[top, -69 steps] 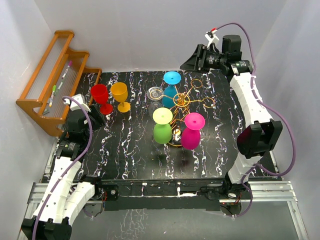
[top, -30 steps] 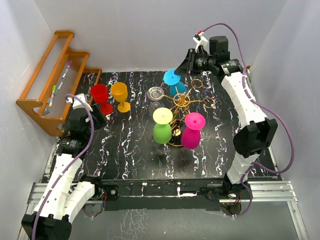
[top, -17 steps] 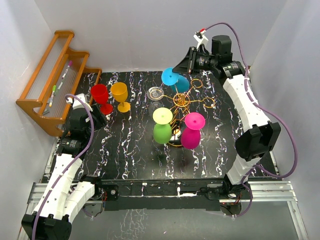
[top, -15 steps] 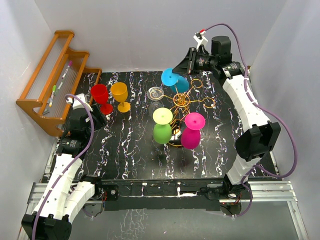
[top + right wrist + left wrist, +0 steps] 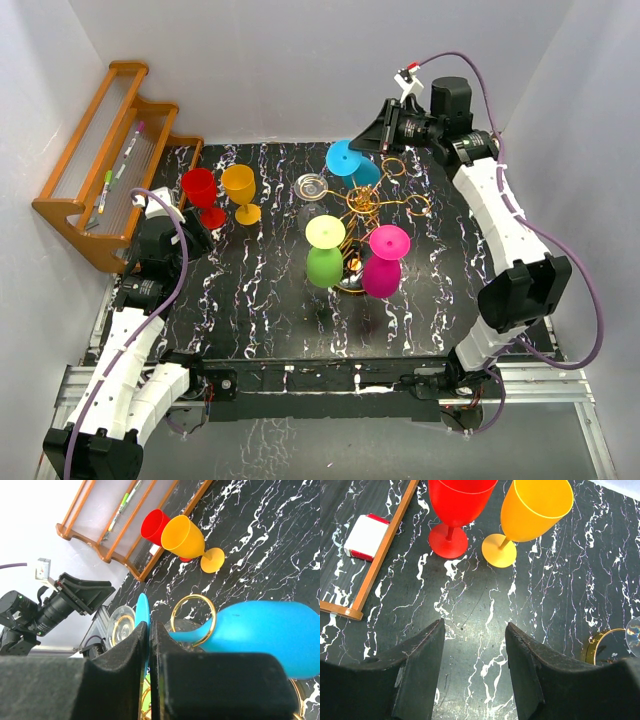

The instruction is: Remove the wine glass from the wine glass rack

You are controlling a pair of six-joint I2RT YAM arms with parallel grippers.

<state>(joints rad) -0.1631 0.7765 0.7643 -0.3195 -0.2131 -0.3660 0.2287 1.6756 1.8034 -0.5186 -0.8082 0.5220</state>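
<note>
Moved: blue wine glass (image 5: pixel 270 630) tilted | right gripper (image 5: pixel 149 627) clamped on its foot | stem seemingly inside wine glass rack (image 5: pixel 193 596) loop

Bright even overhead light, soft shadows, sharp focus

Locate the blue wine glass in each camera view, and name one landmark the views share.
Top external: the blue glass is at upper centre, tilted, on the far side of the gold rack.
Left wrist: not in it.
Right wrist: the blue glass lies sideways at right centre, its foot edge-on between the jaws.
Shared landmark: the orange glass shows in all three views.
</note>
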